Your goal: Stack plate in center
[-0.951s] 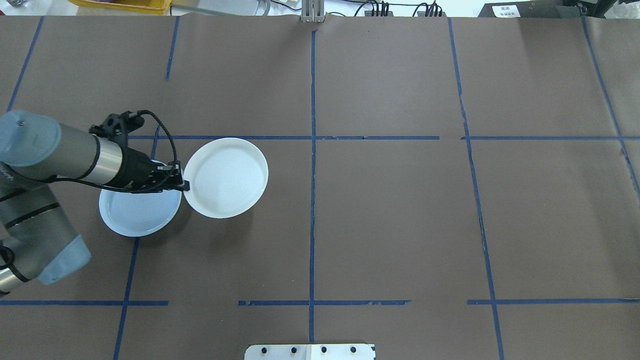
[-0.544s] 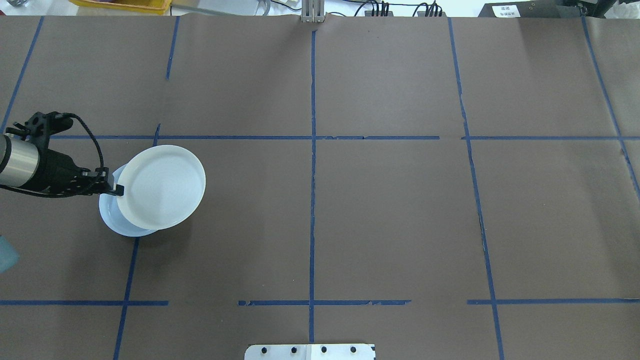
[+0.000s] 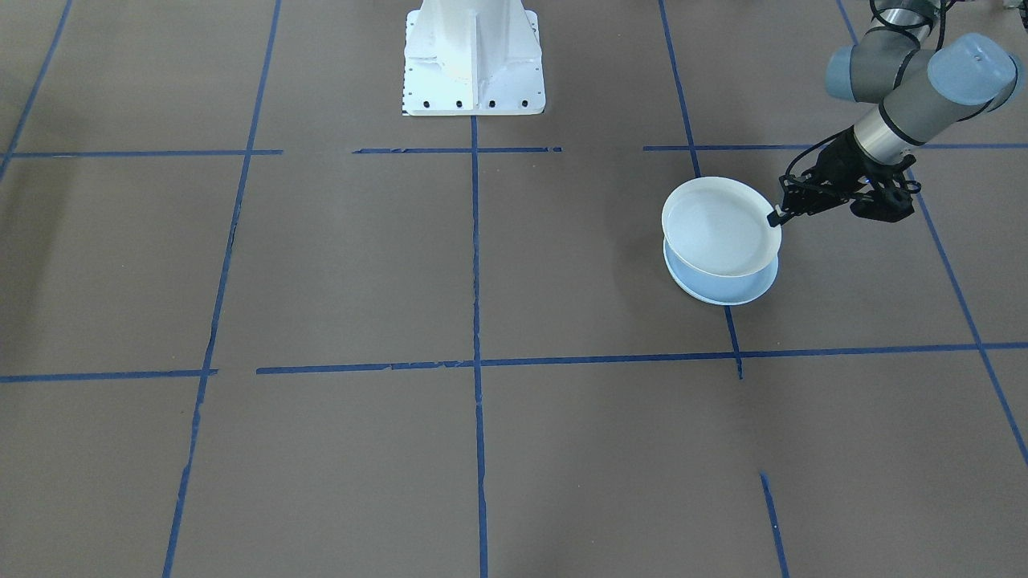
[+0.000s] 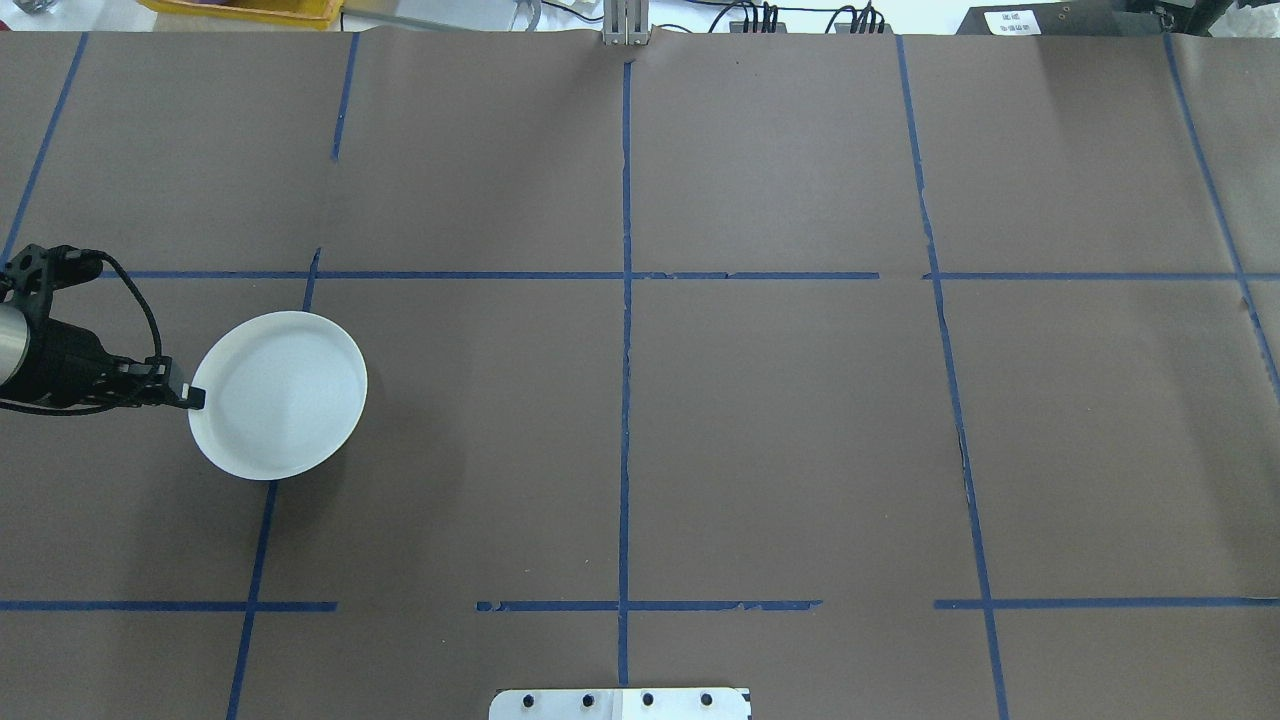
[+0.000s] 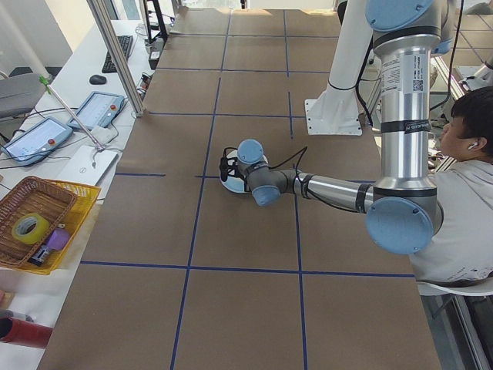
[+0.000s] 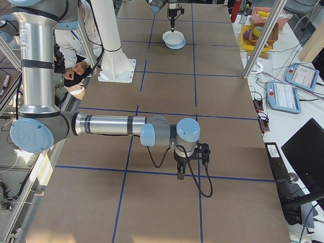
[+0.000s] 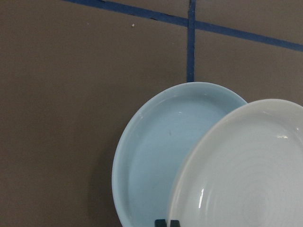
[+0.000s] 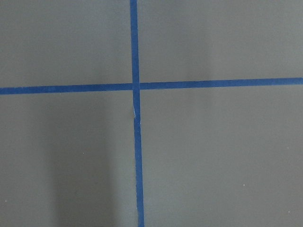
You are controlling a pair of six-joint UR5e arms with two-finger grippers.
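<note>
- Overhead exterior view: the left gripper [image 4: 193, 398] enters from the left edge and is clamped on the left rim of the white plate [image 4: 278, 394].
- The white plate is held level and covers the blue plate beneath it entirely in this view.
- Exterior front-facing view: the blue plate [image 3: 723, 285] lies flat on the table [image 3: 482, 321]; the white plate [image 3: 720, 227] sits above it, offset slightly toward the robot, with a gap visible between the two.
- Left gripper [image 3: 776, 217] pinches the white plate's rim on the view's right.
- Left wrist view: blue plate [image 7: 161, 156] on the left, white plate [image 7: 246, 170] overlapping it from the right.
- Exterior right view: the right gripper [image 6: 180, 174] points down above the table, well apart from both plates; cannot tell whether its jaws are apart or together.
</note>
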